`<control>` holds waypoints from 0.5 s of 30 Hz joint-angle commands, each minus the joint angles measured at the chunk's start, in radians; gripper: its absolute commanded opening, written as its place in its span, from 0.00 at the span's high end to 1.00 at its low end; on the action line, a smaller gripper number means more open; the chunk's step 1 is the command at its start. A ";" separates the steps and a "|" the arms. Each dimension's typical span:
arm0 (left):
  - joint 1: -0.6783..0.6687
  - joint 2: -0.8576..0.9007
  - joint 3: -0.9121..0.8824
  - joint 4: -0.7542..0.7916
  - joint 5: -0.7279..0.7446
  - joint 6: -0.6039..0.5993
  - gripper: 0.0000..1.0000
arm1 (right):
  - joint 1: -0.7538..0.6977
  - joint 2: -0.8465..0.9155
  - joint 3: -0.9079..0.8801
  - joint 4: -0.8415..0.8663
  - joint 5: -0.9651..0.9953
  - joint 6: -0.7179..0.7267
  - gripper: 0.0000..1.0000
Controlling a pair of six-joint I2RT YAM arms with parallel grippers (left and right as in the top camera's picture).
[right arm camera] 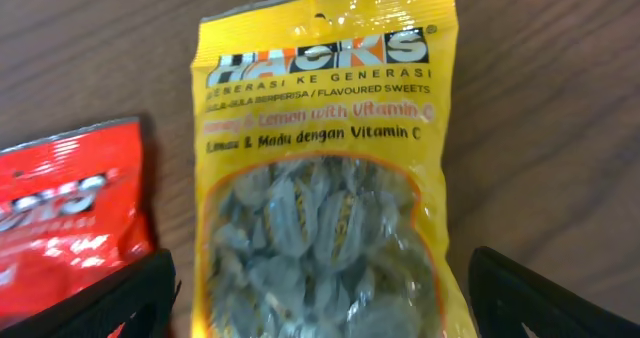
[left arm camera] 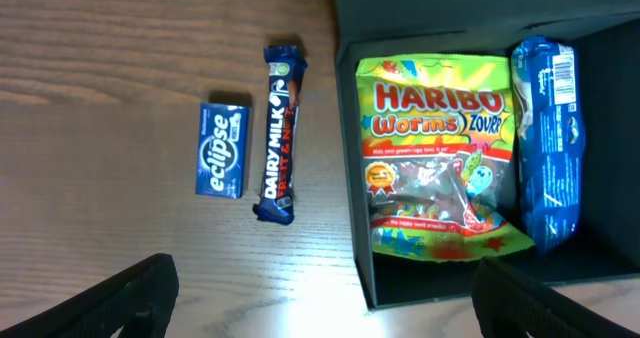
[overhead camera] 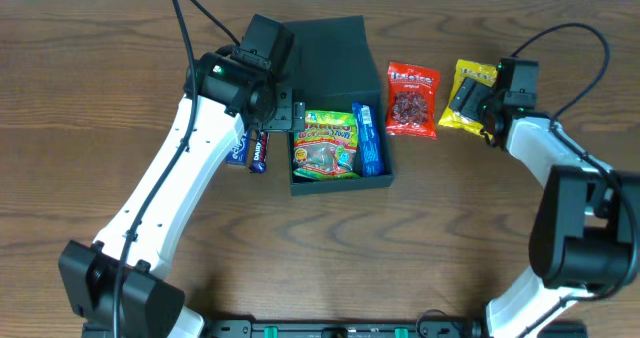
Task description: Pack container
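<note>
The dark teal container [overhead camera: 378,181] sits open at the table's middle, its lid [overhead camera: 330,48] laid back behind. Inside lie a Haribo Worms bag [overhead camera: 326,143] and a blue packet [overhead camera: 368,138]; both also show in the left wrist view, the bag [left arm camera: 440,158] and the packet [left arm camera: 545,143]. My left gripper [left arm camera: 320,298] is open and empty, above the container's left wall [left arm camera: 352,178]. A Dairy Milk bar [left arm camera: 280,133] and an Eclipse box [left arm camera: 222,148] lie left of the container. My right gripper [right arm camera: 320,298] is open, straddling a yellow Hacks sweets bag [right arm camera: 325,178].
A red snack bag [overhead camera: 412,100] lies between the container and the yellow Hacks bag [overhead camera: 470,93]; its corner shows in the right wrist view [right arm camera: 70,208]. Black cables arc over the table's back left and right.
</note>
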 commanded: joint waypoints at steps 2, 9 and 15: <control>0.002 -0.020 0.008 -0.006 0.015 0.018 0.05 | -0.006 0.065 0.009 0.037 0.018 -0.021 0.17; 0.002 -0.020 0.008 -0.005 0.014 0.018 0.05 | -0.006 0.100 0.009 0.031 0.021 -0.021 0.56; 0.002 -0.020 0.008 -0.010 0.017 0.018 0.05 | -0.006 0.097 0.021 -0.023 0.021 -0.021 0.86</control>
